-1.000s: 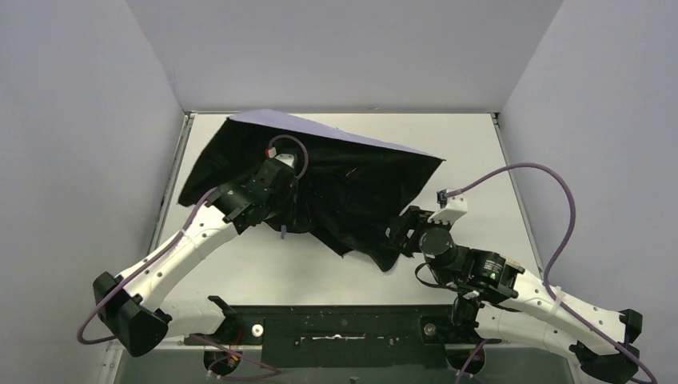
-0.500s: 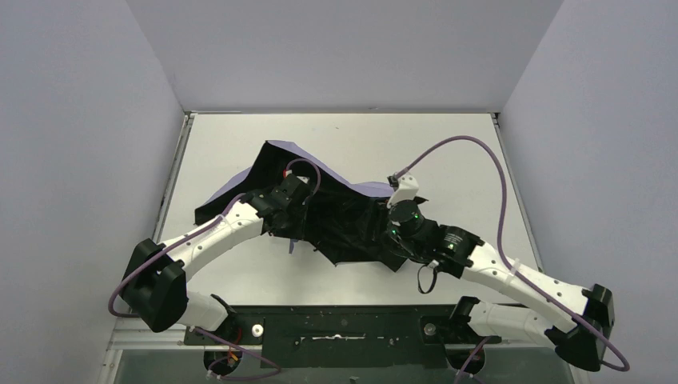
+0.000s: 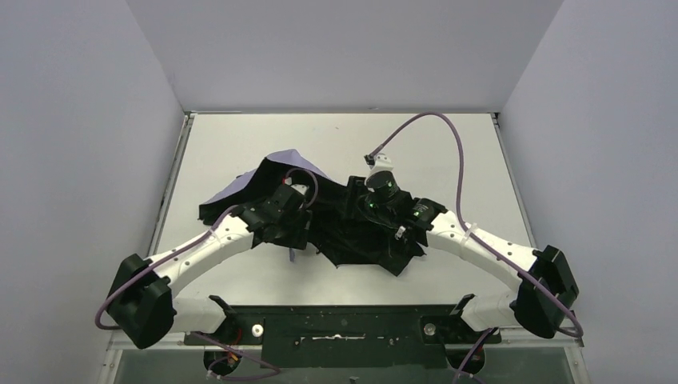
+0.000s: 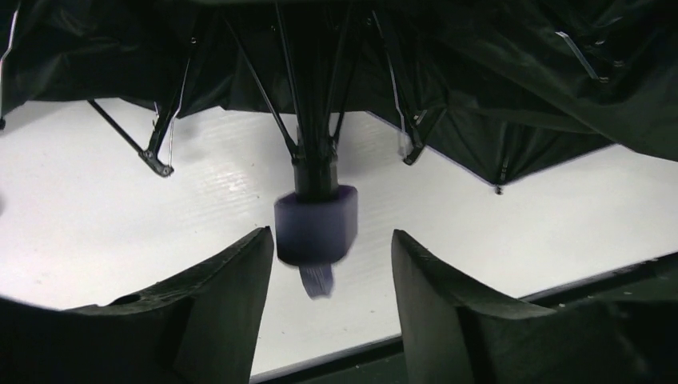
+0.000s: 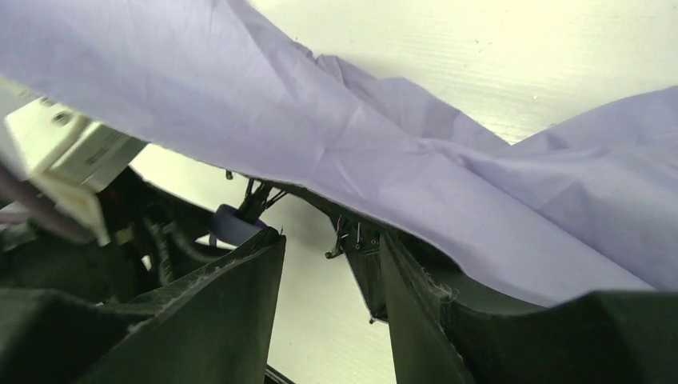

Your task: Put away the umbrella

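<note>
1. The step in hand looks like collapsing the half-folded umbrella (image 3: pixel 272 172). It would go best if the left gripper (image 4: pixel 329 237) closed squarely on the lavender knob handle (image 4: pixel 316 226), so the shaft cannot twist while the canopy is gathered.
2. The left gripper's fingers stand apart, with the handle just ahead between them, seemingly untouched.
3. The right gripper (image 5: pixel 329 240) is also spread and holds nothing; lavender fabric drapes just above its tips.
4. The umbrella lies crumpled mid-table (image 3: pixel 448 144), between both arms.
</note>
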Available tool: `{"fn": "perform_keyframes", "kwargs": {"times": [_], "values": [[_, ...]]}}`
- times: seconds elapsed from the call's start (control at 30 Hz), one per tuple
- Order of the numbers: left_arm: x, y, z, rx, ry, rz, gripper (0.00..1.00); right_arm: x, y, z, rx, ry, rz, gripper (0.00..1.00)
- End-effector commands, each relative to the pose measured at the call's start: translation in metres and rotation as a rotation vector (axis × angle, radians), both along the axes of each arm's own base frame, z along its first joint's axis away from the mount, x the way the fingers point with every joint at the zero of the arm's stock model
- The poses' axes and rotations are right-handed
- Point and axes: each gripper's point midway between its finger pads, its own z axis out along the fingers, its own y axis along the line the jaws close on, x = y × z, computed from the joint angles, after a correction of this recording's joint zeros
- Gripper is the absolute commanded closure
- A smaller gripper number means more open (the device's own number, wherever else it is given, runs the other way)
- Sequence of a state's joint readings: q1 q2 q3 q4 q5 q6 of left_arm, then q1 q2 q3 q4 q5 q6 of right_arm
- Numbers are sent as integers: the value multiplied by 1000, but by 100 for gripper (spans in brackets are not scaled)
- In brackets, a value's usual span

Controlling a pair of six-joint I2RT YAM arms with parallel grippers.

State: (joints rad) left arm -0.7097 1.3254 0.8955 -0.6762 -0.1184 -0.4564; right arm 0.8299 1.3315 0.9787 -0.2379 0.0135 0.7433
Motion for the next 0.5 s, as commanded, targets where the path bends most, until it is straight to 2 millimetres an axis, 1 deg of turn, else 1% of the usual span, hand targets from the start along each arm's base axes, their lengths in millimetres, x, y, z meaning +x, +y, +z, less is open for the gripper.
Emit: {"fn": "perform_keyframes", "kwargs": {"times": [0.0, 0.13, 0.2, 0.3, 0.33, 0.37, 0.4, 0.47], "values": [[0, -13, 45, -144, -122, -59, 42, 9, 0, 49, 77, -93, 29, 50], [-14, -18, 83, -258, -182, -123, 33, 6, -18, 53, 53, -93, 31, 46], [-24, -21, 102, -321, -202, -160, 31, 5, -24, 57, 52, -96, 40, 45], [-39, -25, 140, -425, -256, -220, 31, -3, -24, 72, 79, -119, 103, 44], [-42, -26, 158, -461, -285, -237, 31, -7, -23, 79, 87, -130, 131, 42], [-46, -26, 169, -480, -301, -252, 32, -11, -23, 84, 88, -140, 160, 41], [-47, -25, 189, -504, -337, -260, 32, -15, -23, 91, 89, -153, 181, 40], [-49, -21, 216, -517, -385, -270, 32, -20, -28, 102, 76, -176, 203, 39]]}}
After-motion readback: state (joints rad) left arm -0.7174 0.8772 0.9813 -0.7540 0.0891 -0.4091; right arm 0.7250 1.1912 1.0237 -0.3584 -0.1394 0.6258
